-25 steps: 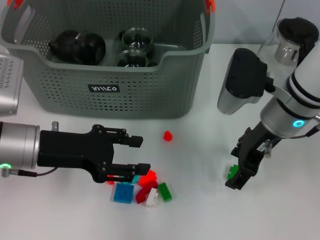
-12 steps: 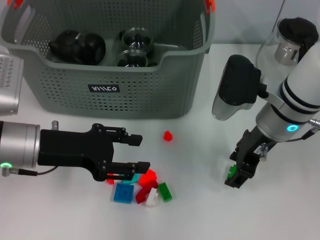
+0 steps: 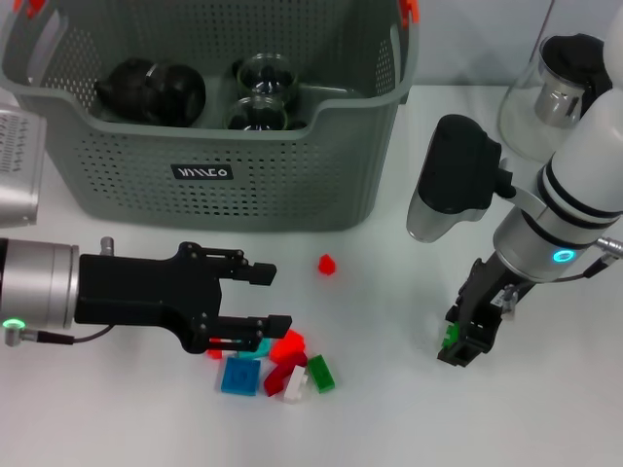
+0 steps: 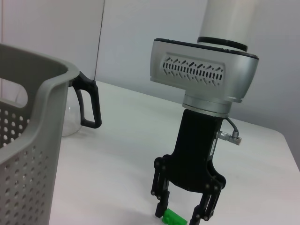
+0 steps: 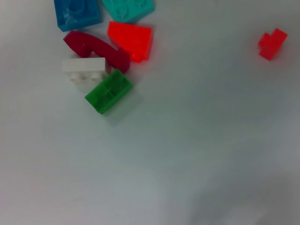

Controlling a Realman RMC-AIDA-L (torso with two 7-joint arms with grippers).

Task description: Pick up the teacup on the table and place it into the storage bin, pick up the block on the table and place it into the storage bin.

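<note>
The grey-green storage bin (image 3: 292, 185) stands at the back left, its wall also in the left wrist view (image 4: 28, 140). Two glass teacups (image 3: 265, 76) and a dark round pot (image 3: 151, 92) sit inside it. My right gripper (image 3: 465, 339) points down at the table on the right, open, its fingers straddling a small green block (image 3: 450, 334). The left wrist view shows that gripper (image 4: 182, 214) and the block (image 4: 174, 218) between its fingers. My left gripper (image 3: 268, 300) hovers open just above a pile of blocks (image 3: 277, 362).
A lone small red block (image 3: 327, 264) lies in front of the bin. The pile holds blue (image 5: 77, 11), teal, red (image 5: 131, 41), dark red, white and green (image 5: 108, 91) blocks. A glass teapot (image 3: 555, 92) stands at the back right.
My right arm has swung a little to the left, and its gripper has shifted slightly over the green block. The left arm has not moved.
</note>
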